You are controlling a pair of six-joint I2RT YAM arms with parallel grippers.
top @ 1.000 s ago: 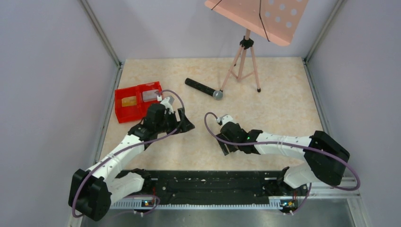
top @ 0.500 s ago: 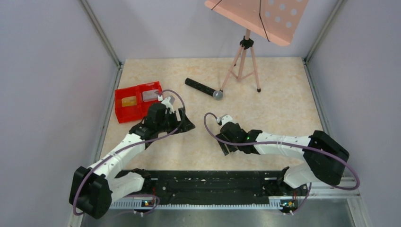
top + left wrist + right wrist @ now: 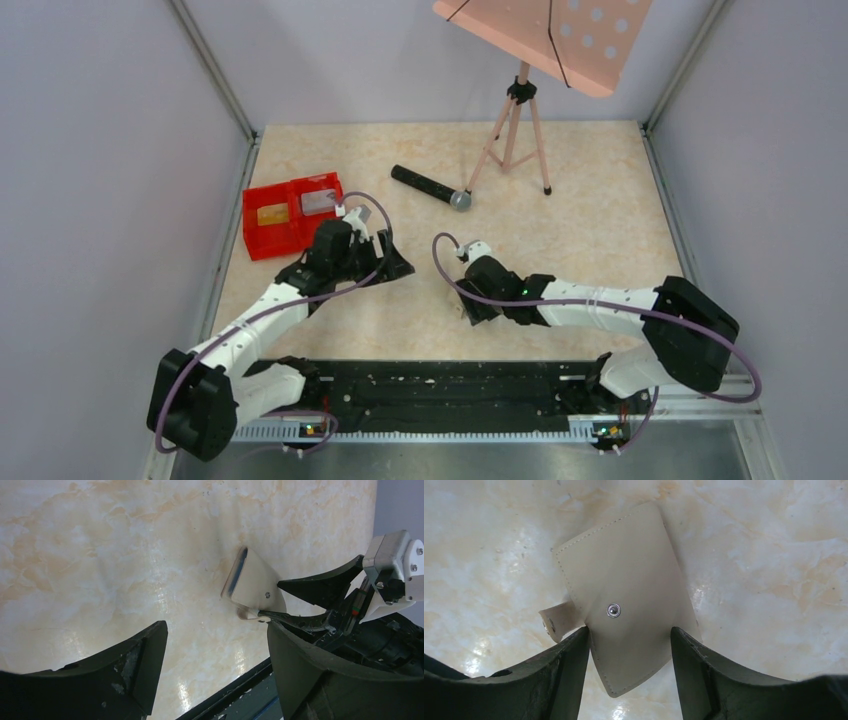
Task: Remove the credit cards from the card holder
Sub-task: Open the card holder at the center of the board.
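The card holder (image 3: 629,595) looks pale cream here, with a metal snap and a small strap. It sits between my right gripper's (image 3: 629,645) fingers, which press on its two side edges. In the left wrist view the card holder (image 3: 252,585) is tilted up off the table, its open edge facing left. My left gripper (image 3: 215,650) is open and empty, raised over the table just left of it. A gold-yellow card (image 3: 272,214) and a silvery grey card (image 3: 318,203) lie in the two compartments of the red tray (image 3: 255,240).
A black microphone (image 3: 430,187) lies behind the grippers. A pink music stand on a tripod (image 3: 515,125) is at the back. The black rail (image 3: 450,385) runs along the near edge. Grey walls close in both sides.
My right gripper has shifted slightly left and away from the rail with the card holder. My left gripper has barely moved.
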